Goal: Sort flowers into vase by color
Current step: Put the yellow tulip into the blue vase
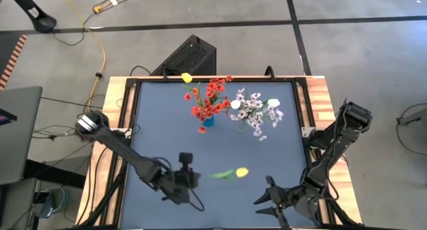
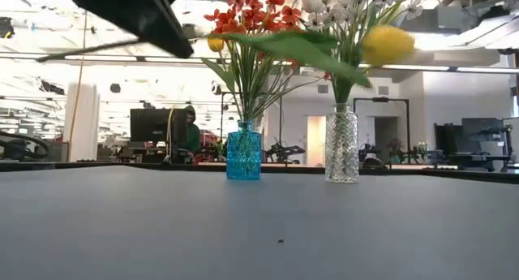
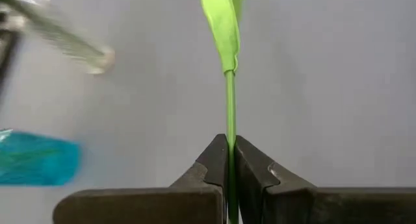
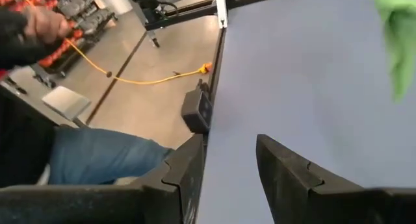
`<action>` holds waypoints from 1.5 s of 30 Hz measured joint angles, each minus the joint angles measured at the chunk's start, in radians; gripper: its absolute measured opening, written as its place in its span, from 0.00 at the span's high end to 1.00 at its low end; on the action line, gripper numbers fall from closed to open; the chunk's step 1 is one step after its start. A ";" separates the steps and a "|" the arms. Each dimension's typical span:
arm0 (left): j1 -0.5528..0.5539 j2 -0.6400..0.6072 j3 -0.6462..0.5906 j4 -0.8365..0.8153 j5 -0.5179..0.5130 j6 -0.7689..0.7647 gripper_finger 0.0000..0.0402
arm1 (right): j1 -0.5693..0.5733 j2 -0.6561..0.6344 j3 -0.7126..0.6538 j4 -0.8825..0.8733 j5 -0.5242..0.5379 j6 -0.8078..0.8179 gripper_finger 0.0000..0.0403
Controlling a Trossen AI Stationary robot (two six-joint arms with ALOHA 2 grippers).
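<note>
Yellow tulip [image 1: 241, 171] stem clamped in left gripper [image 1: 189, 179] — right gripper [image 1: 267, 202] fingers apart, idle.

The near half of the table [image 1: 153, 123] lies bare, crossed only by the left gripper [image 1: 190, 177] pinching a yellow tulip [image 1: 241, 171] and the right gripper [image 1: 267, 200], jaws apart, at the front edge. Toward the far edge, the blue vase [image 1: 207, 121] and clear vase [image 1: 241, 125] stand near each other, their blossoms spreading wide above and crowding the gap between them.

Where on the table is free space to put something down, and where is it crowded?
Free: the table's left half, beside the blue vase. Crowded: the far middle, where blue and clear vase stand close, and the near edge, with left gripper, yellow tulip and right gripper.
</note>
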 joint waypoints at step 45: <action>0.259 0.178 -0.359 1.904 0.528 0.315 1.00 | -0.545 0.230 0.014 0.712 -0.293 -0.743 0.58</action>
